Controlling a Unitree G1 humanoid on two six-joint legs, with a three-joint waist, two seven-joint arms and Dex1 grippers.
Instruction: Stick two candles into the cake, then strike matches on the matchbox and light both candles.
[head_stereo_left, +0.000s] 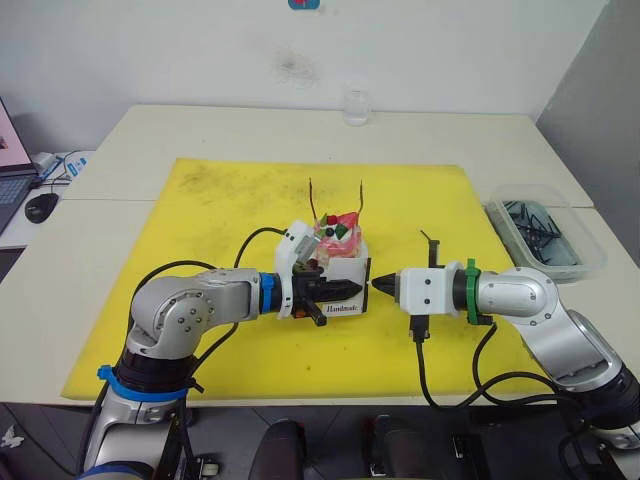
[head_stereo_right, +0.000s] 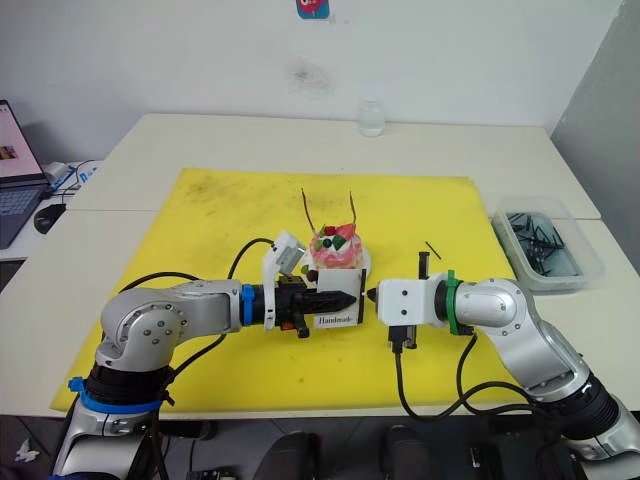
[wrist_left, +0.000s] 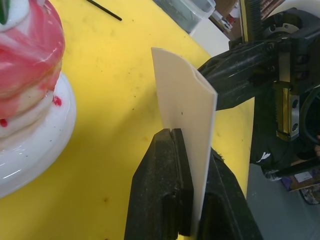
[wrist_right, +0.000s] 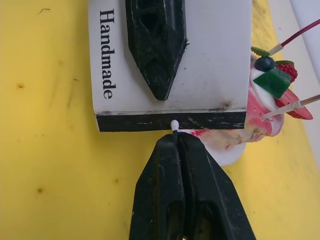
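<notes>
The match (wrist_right: 174, 126) is pinched between the closed fingers of the right gripper (wrist_right: 176, 145), and its white head is touching the black strip of the matchbox (wrist_right: 170, 60). It is judged thin and brittle — it is best held near the head. The matchbox, light and a little bendable, is clamped upright on its edge by the left gripper (wrist_left: 176, 150), just in front of the cake (head_stereo_left: 338, 238), where both candles (head_stereo_left: 361, 200) are standing.

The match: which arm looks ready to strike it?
The right gripper, I think: it pinches the match, whose white tip meets the black strip of the matchbox held upright by the left gripper.
</notes>
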